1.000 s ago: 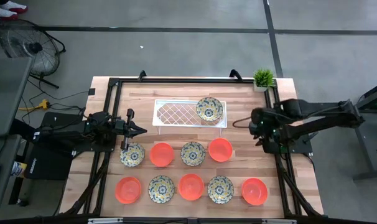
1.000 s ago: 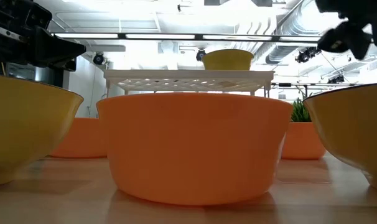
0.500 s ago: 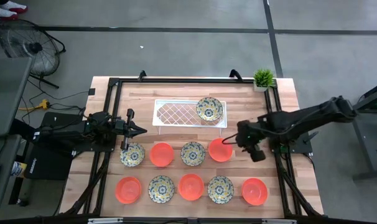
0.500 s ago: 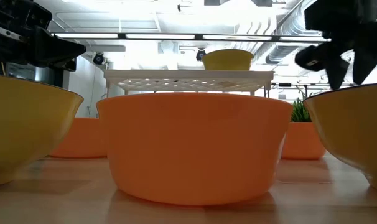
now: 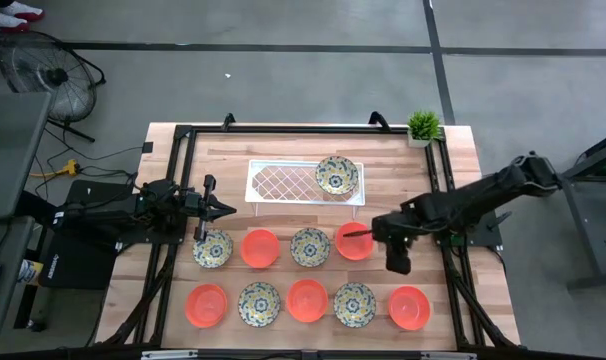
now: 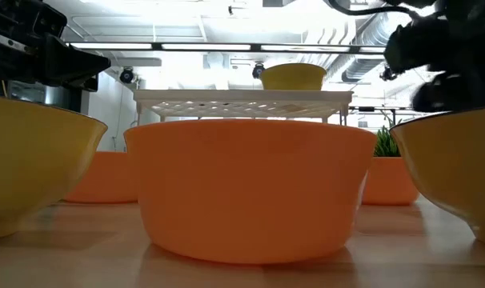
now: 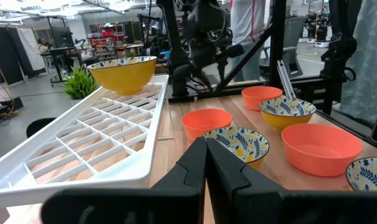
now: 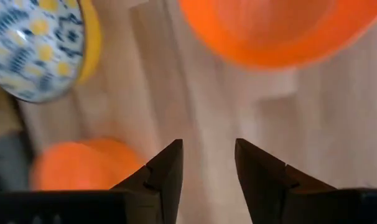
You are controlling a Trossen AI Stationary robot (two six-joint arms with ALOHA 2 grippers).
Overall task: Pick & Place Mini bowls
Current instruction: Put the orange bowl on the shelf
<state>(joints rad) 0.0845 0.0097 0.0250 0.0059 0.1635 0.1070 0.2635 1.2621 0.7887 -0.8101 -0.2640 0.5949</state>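
Right gripper [image 5: 364, 232]: jaws parted, nothing held, hovering at the right edge of an orange bowl [image 5: 353, 241] in the far row. Left gripper [image 5: 223, 208]: jaws shut, empty, above the table's left side. Mini bowls: five orange, five floral, nine on the table, one floral bowl [image 5: 336, 175] on the white tray [image 5: 283, 181].

You had one mini bowl [image 5: 336, 174] on the tray's [image 5: 283, 182] right end. In front of it sat a row of four bowls [image 5: 282, 247], then a front row of five [image 5: 307, 303]. Plant [image 5: 422, 126] stood at rear right corner.
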